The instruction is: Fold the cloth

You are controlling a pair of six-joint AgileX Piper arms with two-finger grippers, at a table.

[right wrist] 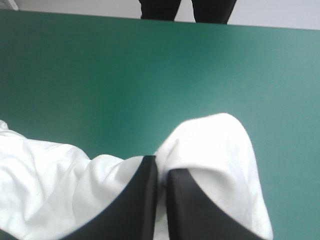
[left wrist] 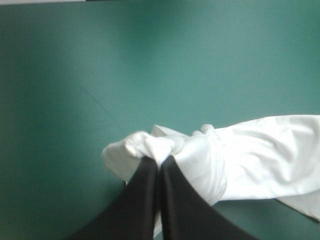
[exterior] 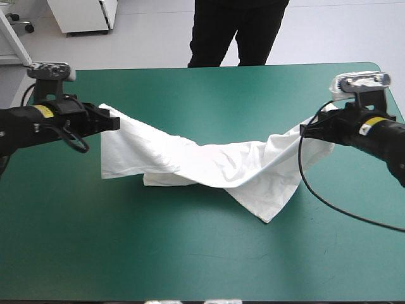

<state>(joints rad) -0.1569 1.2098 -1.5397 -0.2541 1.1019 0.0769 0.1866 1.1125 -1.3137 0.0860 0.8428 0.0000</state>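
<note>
White T-shirt (exterior: 209,161) strung betw. two raised hands, middle sagging onto teal-green surface (exterior: 190,253). Left hand (exterior: 116,122) & right hand (exterior: 305,130) each clenched on a bunched end.

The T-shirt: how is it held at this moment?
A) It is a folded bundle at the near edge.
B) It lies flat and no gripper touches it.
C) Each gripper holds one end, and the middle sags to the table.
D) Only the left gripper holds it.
C: the left gripper and the right gripper are each shut on an end of the T-shirt, whose middle hangs down onto the teal-green cover.
</note>
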